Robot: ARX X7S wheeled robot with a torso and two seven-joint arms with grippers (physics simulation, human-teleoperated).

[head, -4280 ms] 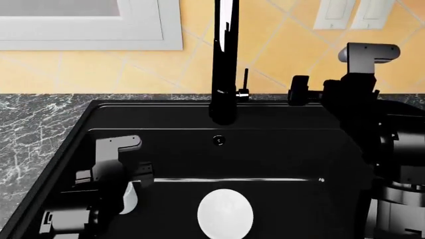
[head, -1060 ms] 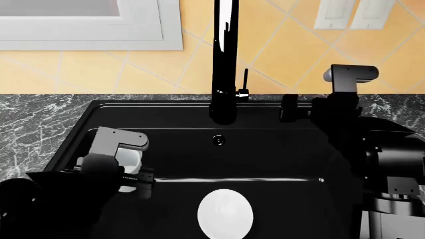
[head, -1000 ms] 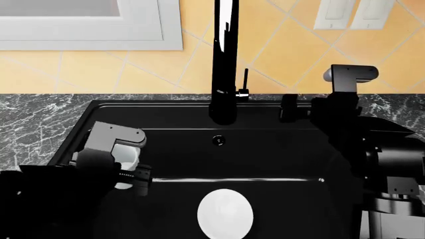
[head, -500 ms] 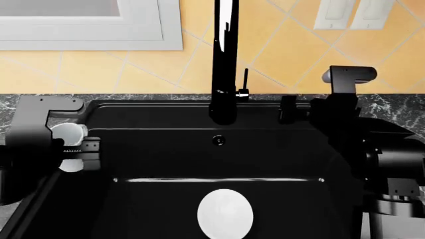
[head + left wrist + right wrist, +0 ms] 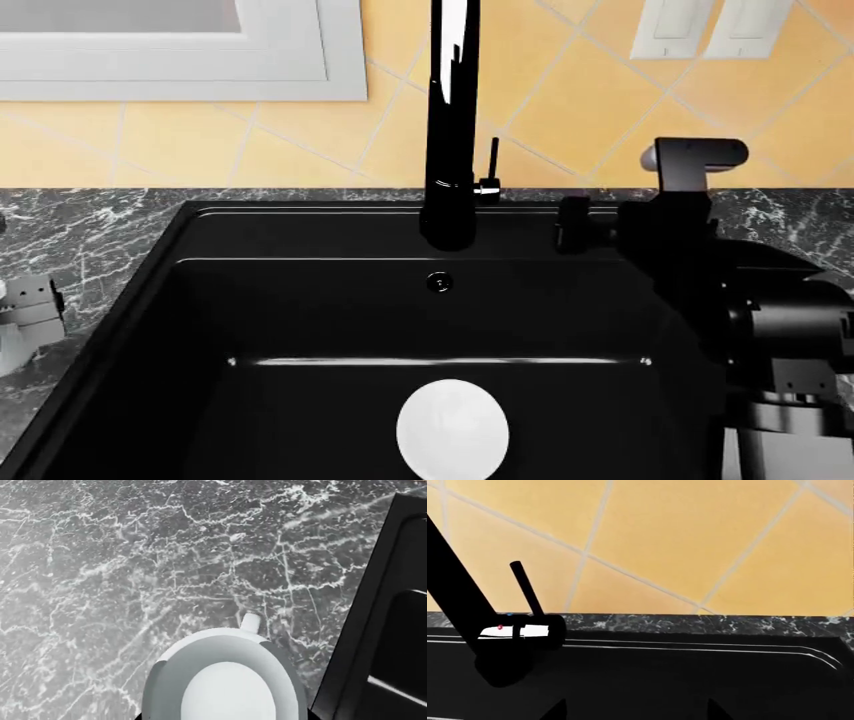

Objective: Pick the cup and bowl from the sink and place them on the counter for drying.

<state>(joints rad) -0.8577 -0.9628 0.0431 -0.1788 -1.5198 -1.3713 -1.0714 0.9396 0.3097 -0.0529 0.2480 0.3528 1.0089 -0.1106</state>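
The left jaws, cropped at the frame edge, grip the cup (image 5: 227, 680) above the tabletop (image 5: 133, 570); the right jaws' state is unreadable.

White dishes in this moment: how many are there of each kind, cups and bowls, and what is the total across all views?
Cup: 1, seen in the left wrist view over the counter: the cup.
Bowl: 1, on the floor of the sink: the bowl.
Total: 2 white dishes.
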